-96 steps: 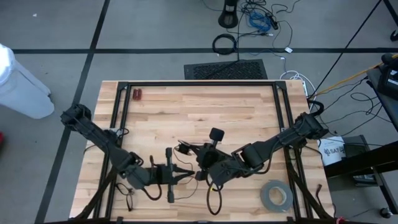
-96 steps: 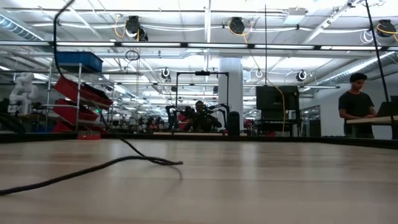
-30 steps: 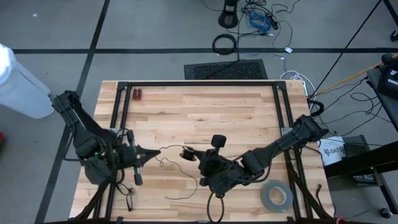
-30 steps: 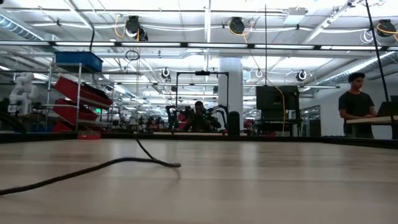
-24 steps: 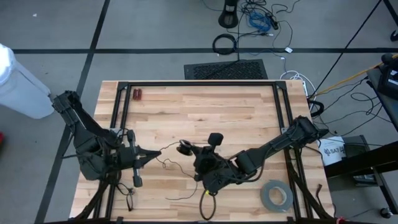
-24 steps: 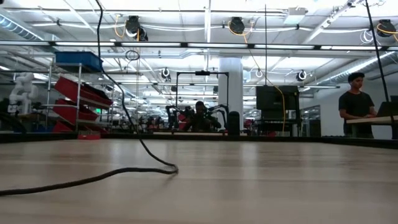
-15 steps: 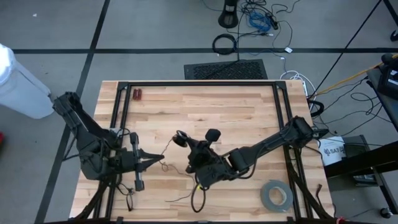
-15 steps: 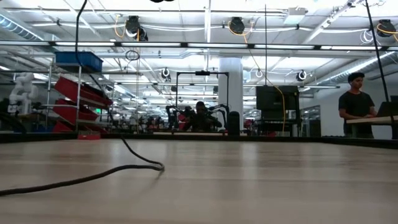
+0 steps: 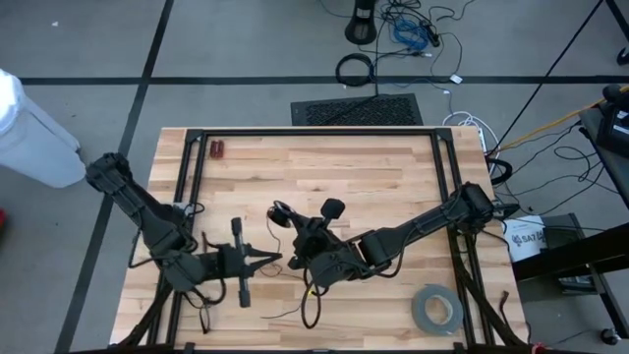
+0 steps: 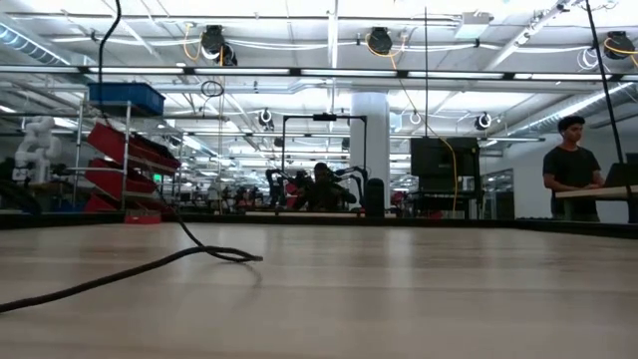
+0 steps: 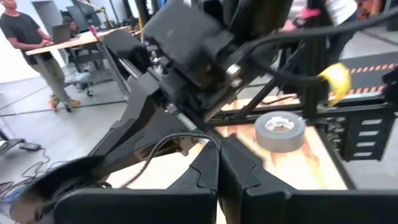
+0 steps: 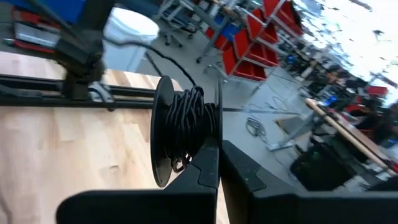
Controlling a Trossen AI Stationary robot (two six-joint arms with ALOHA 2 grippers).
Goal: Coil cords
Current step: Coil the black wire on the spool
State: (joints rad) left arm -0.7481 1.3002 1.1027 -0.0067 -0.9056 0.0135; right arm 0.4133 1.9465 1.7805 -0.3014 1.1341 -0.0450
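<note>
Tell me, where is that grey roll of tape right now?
In the high view, the grey tape roll lies flat near the table's front right corner, just beyond the right arm.

You see two dark, jointed arms. Each gripper has matte black, angular fingers [image 11: 205, 171]. Thin black cables trail along both.

Black cord [image 12: 189, 121]; pale wood table [image 9: 373, 177]; grey tape roll [image 9: 436, 310].

Thin black cord [image 12: 186, 127]: we see most of it wound in a tight bundle around a black spool. From the bundle near table centre, a loose strand [image 10: 150, 267] trails toward 6 o'clock, lying slack on the wood.
</note>
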